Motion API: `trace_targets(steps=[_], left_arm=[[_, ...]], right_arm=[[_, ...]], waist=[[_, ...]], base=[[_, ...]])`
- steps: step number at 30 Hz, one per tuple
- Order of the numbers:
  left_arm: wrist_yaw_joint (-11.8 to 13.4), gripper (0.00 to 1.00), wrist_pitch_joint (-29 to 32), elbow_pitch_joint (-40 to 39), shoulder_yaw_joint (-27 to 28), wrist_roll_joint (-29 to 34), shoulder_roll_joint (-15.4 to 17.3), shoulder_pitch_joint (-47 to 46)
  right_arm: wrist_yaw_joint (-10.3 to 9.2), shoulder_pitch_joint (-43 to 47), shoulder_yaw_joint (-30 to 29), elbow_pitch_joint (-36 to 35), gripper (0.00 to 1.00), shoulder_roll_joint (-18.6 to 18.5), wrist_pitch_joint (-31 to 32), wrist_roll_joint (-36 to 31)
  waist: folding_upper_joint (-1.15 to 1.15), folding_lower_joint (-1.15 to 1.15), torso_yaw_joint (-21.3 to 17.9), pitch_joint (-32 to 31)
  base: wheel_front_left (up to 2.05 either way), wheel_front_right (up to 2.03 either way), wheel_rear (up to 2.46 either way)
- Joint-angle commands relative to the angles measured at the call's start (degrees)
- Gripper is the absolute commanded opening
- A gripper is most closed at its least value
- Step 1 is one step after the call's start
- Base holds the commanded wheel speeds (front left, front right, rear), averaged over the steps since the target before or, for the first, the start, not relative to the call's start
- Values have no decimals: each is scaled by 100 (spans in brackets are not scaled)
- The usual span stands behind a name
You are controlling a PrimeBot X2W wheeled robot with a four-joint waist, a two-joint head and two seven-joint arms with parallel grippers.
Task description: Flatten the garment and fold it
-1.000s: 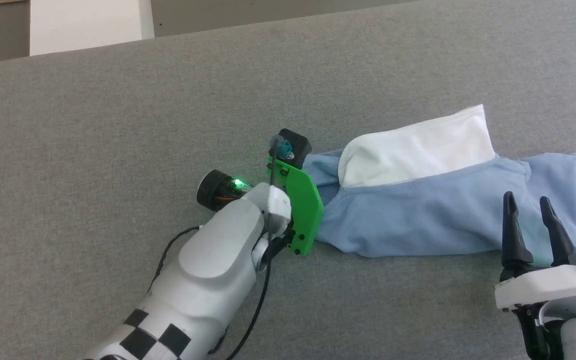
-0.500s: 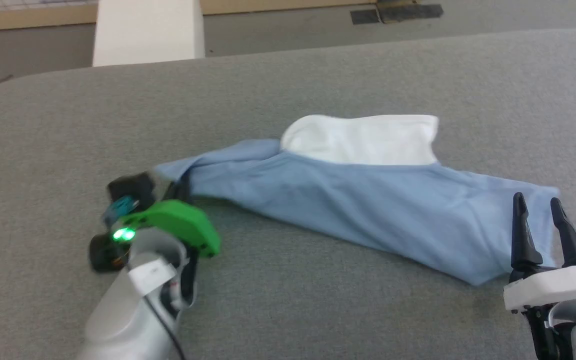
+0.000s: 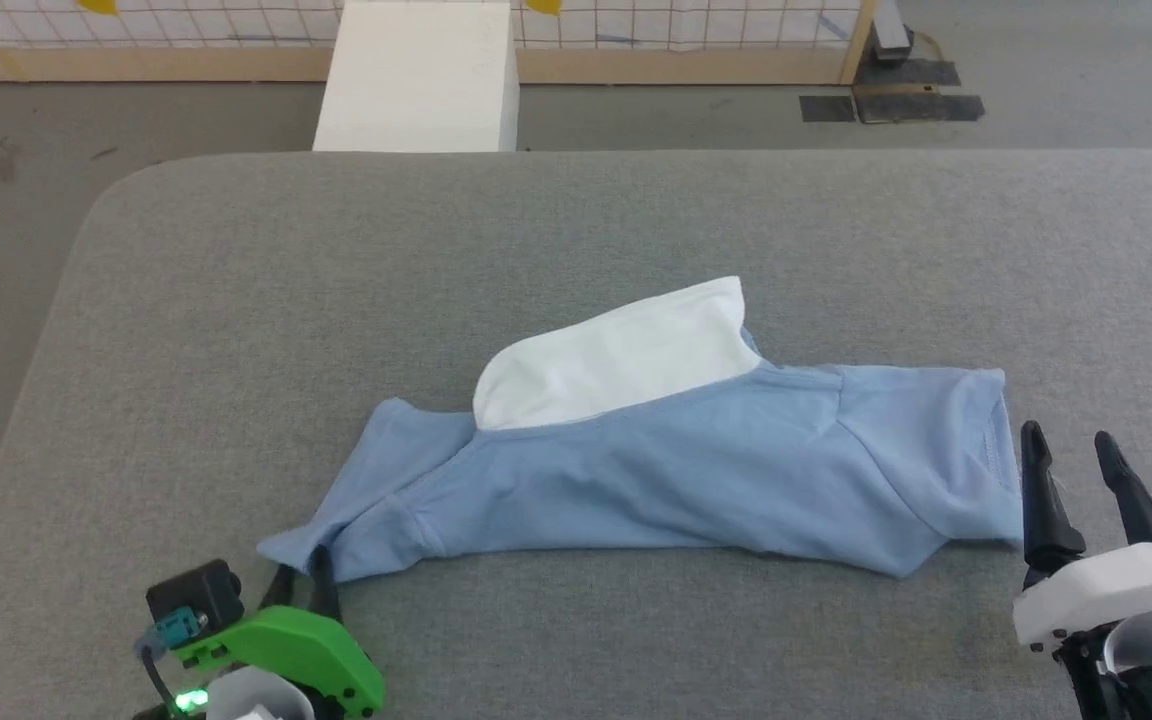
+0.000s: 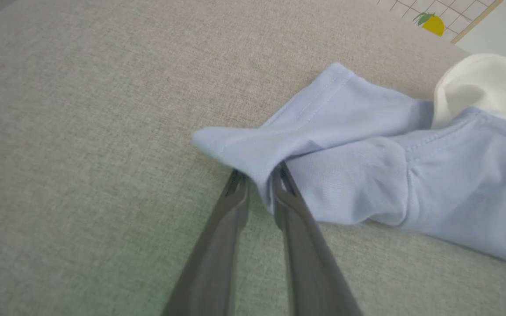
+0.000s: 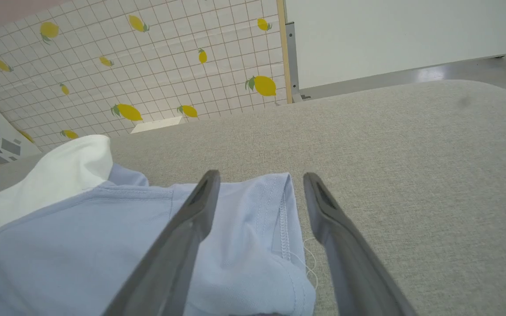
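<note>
The garment (image 3: 686,480) is a light blue T-shirt lying crosswise on the grey padded table (image 3: 336,250), bunched lengthwise, with a white inner panel (image 3: 616,360) turned up along its far side. My left gripper (image 3: 303,580) sits at the near left, opening at the tip of the left sleeve; in the left wrist view the blue fabric (image 4: 367,145) is at the parted fingertips of that gripper (image 4: 259,180). My right gripper (image 3: 1068,437) stands open at the right sleeve. In the right wrist view its gripper (image 5: 262,177) straddles the stitched hem of the garment (image 5: 81,245).
The table's rounded left corner (image 3: 106,200) and far edge border grey floor. A white box (image 3: 416,80) stands beyond the far edge, before a low tiled panel with lemon prints (image 5: 147,66). Bare table surface lies in front of and behind the garment.
The head camera has tilted up and turned. My left gripper has drawn the left sleeve toward the near left, stretching the garment out lengthwise. The right gripper has stayed open by the right sleeve.
</note>
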Motion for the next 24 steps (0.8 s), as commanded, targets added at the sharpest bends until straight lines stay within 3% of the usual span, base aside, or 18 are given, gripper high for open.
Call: trace_targets(steps=[1, 5, 10, 16, 20, 24], left_arm=[[-30, 100, -48, -48, 6, -1, 14, 93], [-72, 100, -493, -231, 84, 128, 25, 147], [-192, 100, -920, -591, 494, 729, 75, 26], [-590, 100, -932, -1261, 1295, 1795, -395, -22], [-969, 100, -933, -1324, 1606, 2235, -760, -41], [-1307, 100, -934, -1268, 1818, 2546, -1042, -103]], right_arm=[[-8, 41, -38, 0, 100, -1, 62, -36], [-8, -41, -174, 19, 100, -1, 374, -91], [-8, -613, -402, 311, 100, -1, 1034, -450], [-8, -1664, -600, 1095, 100, -15, 2040, -808], [-8, -2324, -830, 1792, 100, -83, 2744, -983], [-8, -2824, -1011, 2271, 100, -160, 3050, -1218]], waist=[[0, 0, 55, -24], [0, 0, 80, 29], [0, 0, 83, 187], [0, 0, 187, 452], [0, 0, 283, 624], [0, 0, 395, 755]], base=[[0, 0, 0], [0, 0, 0], [0, 0, 0], [0, 0, 0], [0, 0, 0], [0, 0, 0]])
